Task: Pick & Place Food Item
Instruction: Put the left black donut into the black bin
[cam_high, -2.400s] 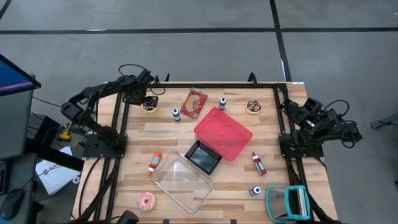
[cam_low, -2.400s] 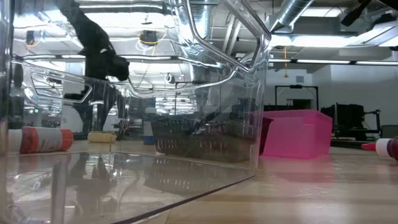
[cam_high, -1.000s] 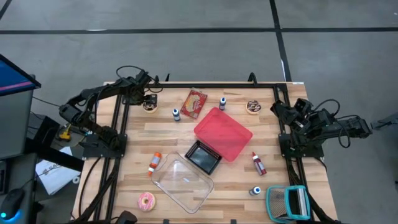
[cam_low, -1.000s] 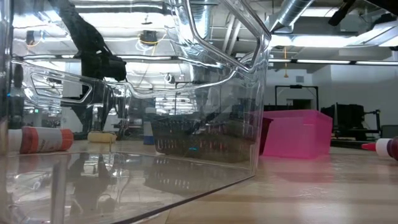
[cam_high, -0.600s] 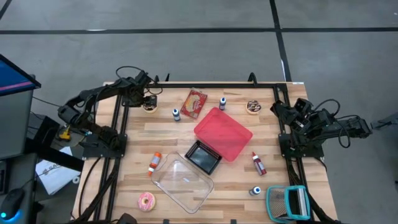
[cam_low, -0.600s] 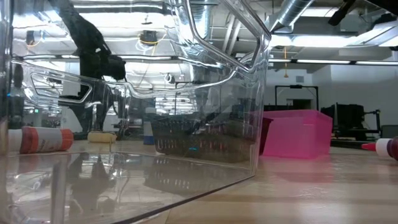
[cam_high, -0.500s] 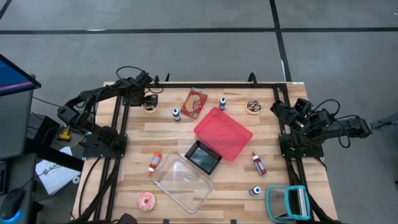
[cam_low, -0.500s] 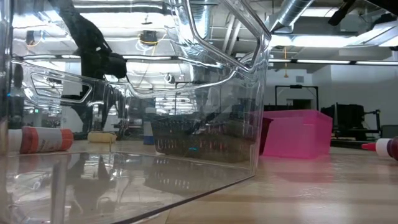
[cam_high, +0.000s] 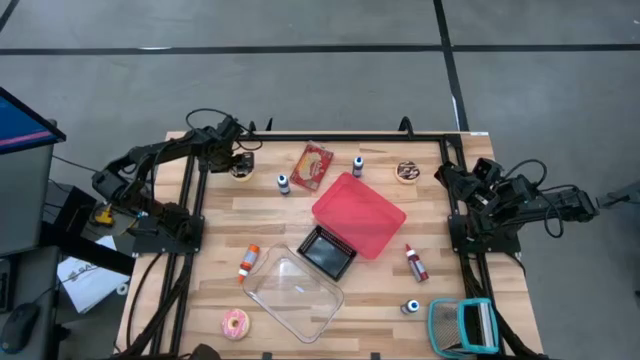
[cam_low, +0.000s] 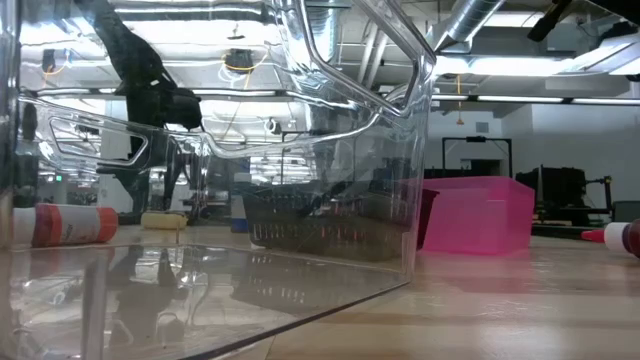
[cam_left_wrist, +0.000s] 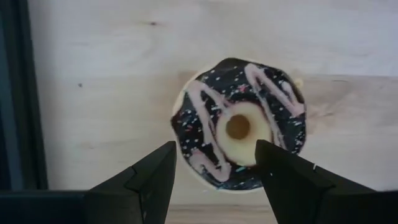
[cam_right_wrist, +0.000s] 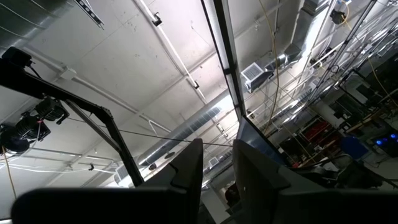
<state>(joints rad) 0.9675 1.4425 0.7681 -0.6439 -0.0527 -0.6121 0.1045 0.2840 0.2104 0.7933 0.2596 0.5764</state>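
Three donuts lie on the table (cam_high: 220, 215): a chocolate donut (cam_high: 240, 170) at the upper left of the high view, a second chocolate one (cam_high: 407, 172) at the upper right, and a pink donut (cam_high: 236, 324) at the lower left. There are also a red snack packet (cam_high: 312, 165), a pink bin (cam_high: 359, 214), a black basket (cam_high: 327, 251) touching the bin's lower-left side, and a clear tub (cam_high: 295, 293) just below the basket. I count three small dark bottles, one (cam_high: 283, 183) beside the packet, one (cam_high: 358, 165) to its right, one (cam_high: 411, 306) at the lower right, plus an orange-capped tube (cam_high: 247, 262) and a red bottle (cam_high: 416, 263). A teal rack (cam_high: 461, 325) is cut off by the bottom edge.

The left gripper (cam_left_wrist: 216, 174) hovers over the upper-left chocolate donut (cam_left_wrist: 239, 131), one finger at its edge and the other over it, not gripping. The right gripper (cam_right_wrist: 217, 163) is slightly open and empty, pointing up at the ceiling above the table's right side.

In the low view the clear tub (cam_low: 250, 200) fills most of the frame and blurs what stands behind it; the red bottle (cam_low: 618, 236) is cut off at the right edge.
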